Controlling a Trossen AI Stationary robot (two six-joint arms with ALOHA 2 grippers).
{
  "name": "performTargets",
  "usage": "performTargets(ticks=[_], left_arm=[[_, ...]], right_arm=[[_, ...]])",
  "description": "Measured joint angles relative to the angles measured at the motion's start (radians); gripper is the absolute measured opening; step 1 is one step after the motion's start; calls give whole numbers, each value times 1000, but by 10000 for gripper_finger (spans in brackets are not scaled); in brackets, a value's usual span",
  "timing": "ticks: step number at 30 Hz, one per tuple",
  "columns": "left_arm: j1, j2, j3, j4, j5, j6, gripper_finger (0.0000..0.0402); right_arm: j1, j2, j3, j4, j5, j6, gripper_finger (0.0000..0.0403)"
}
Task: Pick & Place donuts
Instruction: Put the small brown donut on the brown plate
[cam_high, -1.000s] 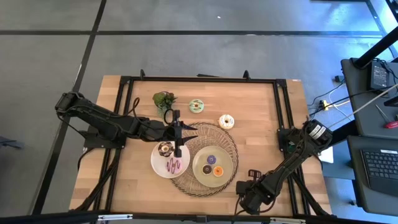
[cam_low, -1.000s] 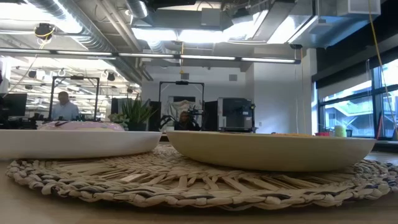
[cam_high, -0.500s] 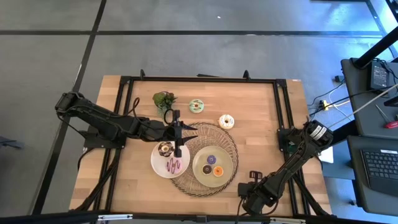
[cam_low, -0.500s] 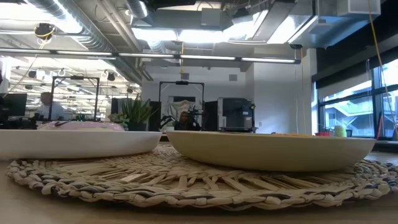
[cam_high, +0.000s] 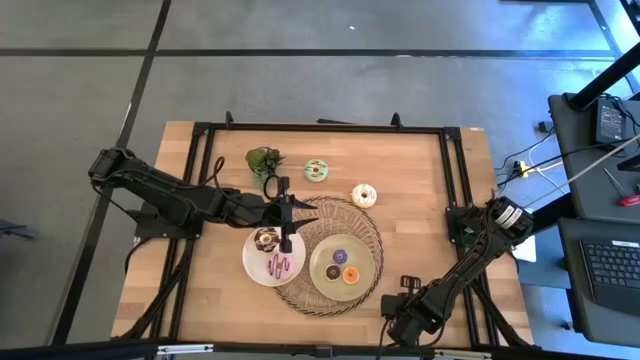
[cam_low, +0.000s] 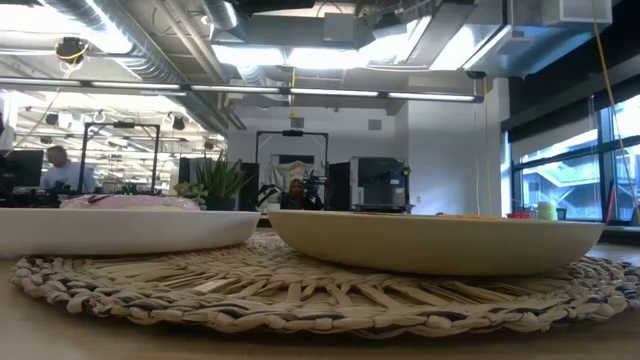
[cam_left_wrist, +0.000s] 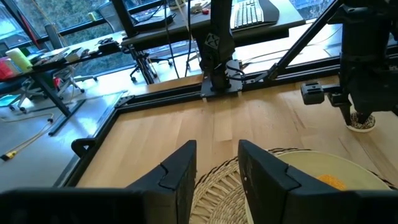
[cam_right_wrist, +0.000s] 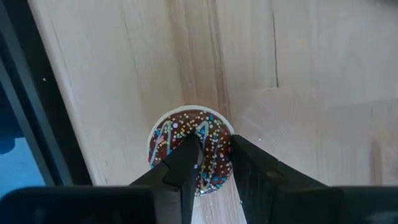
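Hovering low over a brown sprinkled donut (cam_right_wrist: 189, 152), the right tool (cam_right_wrist: 214, 171) is held with its fingers slightly apart, one finger over the ring's hole and the other at its rim; whether the donut is touched cannot be told, and nothing is clamped. This donut lies on bare wood at the near right corner of the desk (cam_high: 420, 200), well apart from the woven mat (cam_high: 365, 225) and just beside the dark frame rail (cam_right_wrist: 37, 118), so little room is left on that side and a withdrawal toward the mat is judged the freer path. The left tool (cam_high: 286, 214) is poised at the mat's left edge, just above the white plate (cam_high: 252, 262), its fingers apart and empty; it is judged to be waiting there. On the white plate a dark-iced donut (cam_high: 266, 238) and a pink donut (cam_high: 279, 266) are already set, and on the pale-green plate (cam_high: 318, 272) a purple donut (cam_high: 341, 256), a brown donut (cam_high: 333, 272) and an orange donut (cam_high: 350, 275) are grouped, which suggests sorting is well along. Beyond the mat, a mint donut (cam_high: 317, 170) and a cream donut (cam_high: 364, 195) lie on open wood, the mint one near the plant sprig (cam_high: 262, 160); broad bare desk is left around both for an approach.
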Motion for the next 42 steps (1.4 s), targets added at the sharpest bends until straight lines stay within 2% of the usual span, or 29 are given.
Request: performTargets(ticks=[9, 19, 25, 31, 37, 42], left_arm=[[0, 0, 0, 0, 0, 0, 118], [0, 0, 0, 0, 1, 0, 116], [0, 0, 0, 0, 2, 0, 117], [0, 0, 0, 0, 2, 0, 115], [0, 0, 0, 1, 2, 0, 118], [0, 0, 0, 0, 2, 0, 114]], right_arm=[[2, 0, 0, -4, -4, -11, 93], [2, -9, 0, -29, -13, -12, 30], [-11, -97, -3, -155, -34, -8, 7], [-158, -180, -2, -286, 174, -112, 7], [-372, -168, -1, -182, 188, -402, 8], [-474, -169, -1, -70, 188, -556, 8]])
